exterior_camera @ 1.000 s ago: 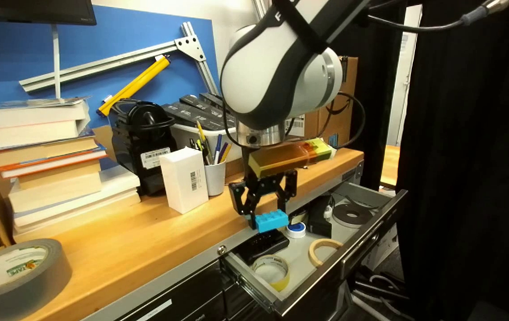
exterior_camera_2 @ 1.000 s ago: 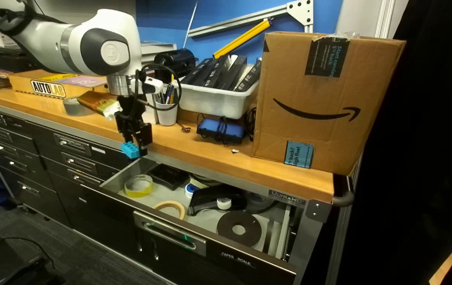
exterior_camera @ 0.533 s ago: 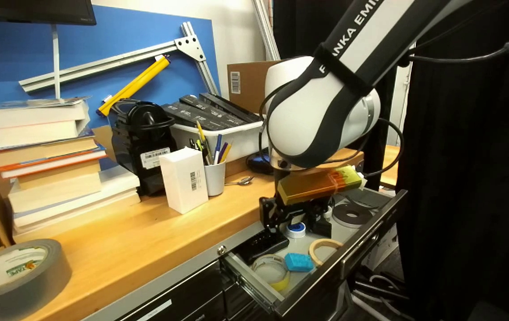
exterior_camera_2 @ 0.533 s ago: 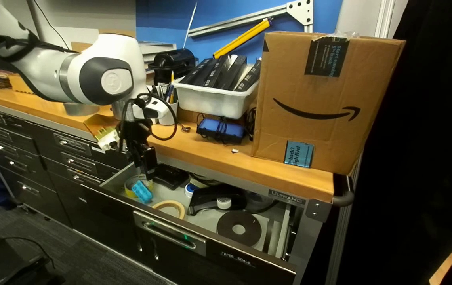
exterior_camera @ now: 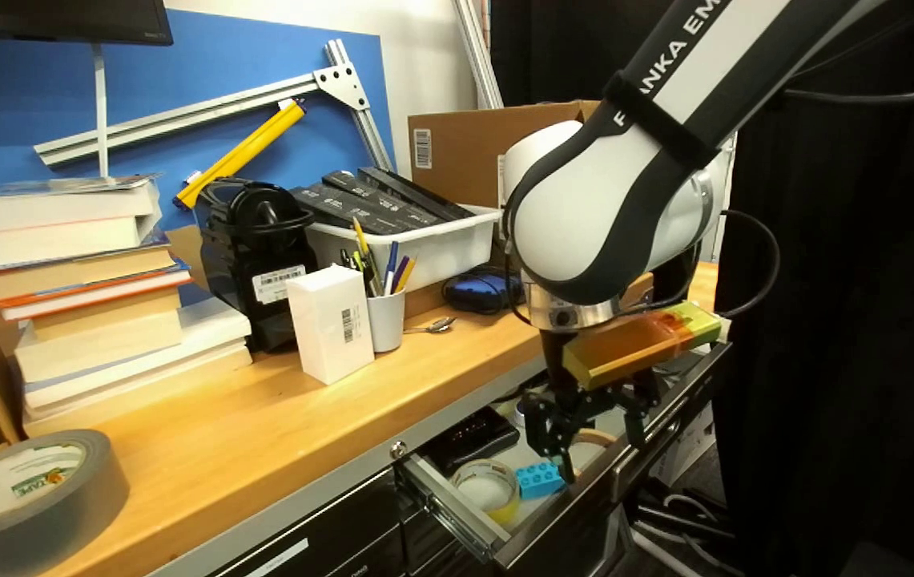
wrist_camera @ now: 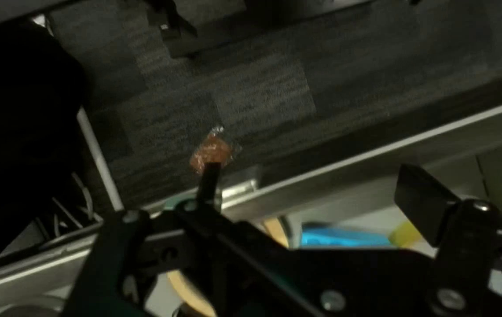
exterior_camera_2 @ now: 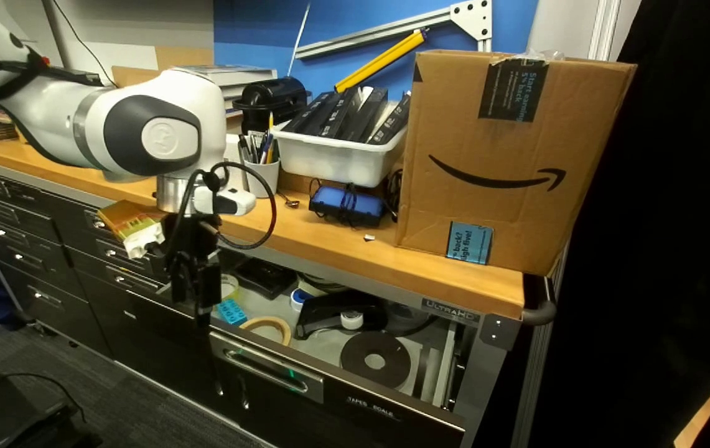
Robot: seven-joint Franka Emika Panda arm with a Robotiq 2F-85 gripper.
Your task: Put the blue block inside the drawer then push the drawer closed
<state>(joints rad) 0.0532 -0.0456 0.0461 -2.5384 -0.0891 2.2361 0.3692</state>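
The blue block (exterior_camera: 539, 480) lies studs up on the floor of the drawer, between a yellow tape roll and a beige tape ring. It shows also in an exterior view, where the block (exterior_camera_2: 231, 312) is close beside the gripper, and part of the block (wrist_camera: 343, 237) is visible past the gripper body in the wrist view. The drawer (exterior_camera_2: 355, 387) is pulled out from the bench. My gripper (exterior_camera: 601, 457) hangs over the drawer's front part. In the wrist view the gripper (wrist_camera: 312, 178) is open, its fingers wide apart with nothing held; the drawer's front rim runs beneath them.
Inside the drawer are the yellow tape roll (exterior_camera: 489, 486), the beige tape ring (exterior_camera_2: 270, 325), a black tape dispenser (exterior_camera_2: 330, 311) and a dark tape reel (exterior_camera_2: 376, 359). On the bench above stand a large cardboard box (exterior_camera_2: 510, 162), a white box (exterior_camera: 332, 323) and a pen cup (exterior_camera: 387, 320).
A second ago the gripper held the block above the drawer. It has opened, the block has dropped in and come to rest, and the gripper has moved down and out toward the drawer's front.
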